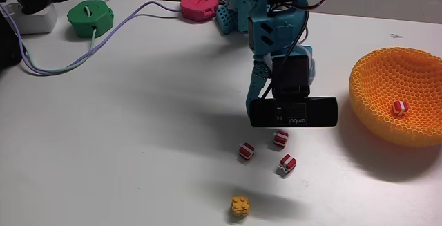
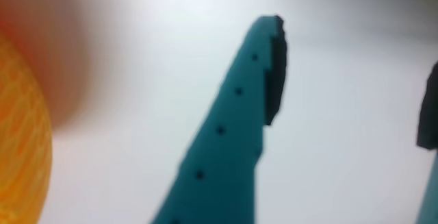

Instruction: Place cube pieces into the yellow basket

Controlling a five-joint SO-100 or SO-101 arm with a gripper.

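Gripper (image 2: 349,80) blurred in wrist view, one teal finger (image 2: 233,128) plain, the other cut off at right edge; wide gap between, nothing held. White table (image 1: 138,136), cables at far left. Four cube pieces: three on table (image 1: 246,151) (image 1: 280,139) (image 1: 287,164) below the arm's camera, one (image 1: 399,107) inside the yellow basket (image 1: 387,126) at right.

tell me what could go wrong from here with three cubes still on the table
1. The three small red cubes with white bands lie close together, so the open teal fingers might knock a neighbour while closing on one.
2. A small yellow-orange block lies just in front of them and could be picked by mistake.
3. The orange-yellow honeycomb mesh basket already holds one cube; a high drop might bounce out.
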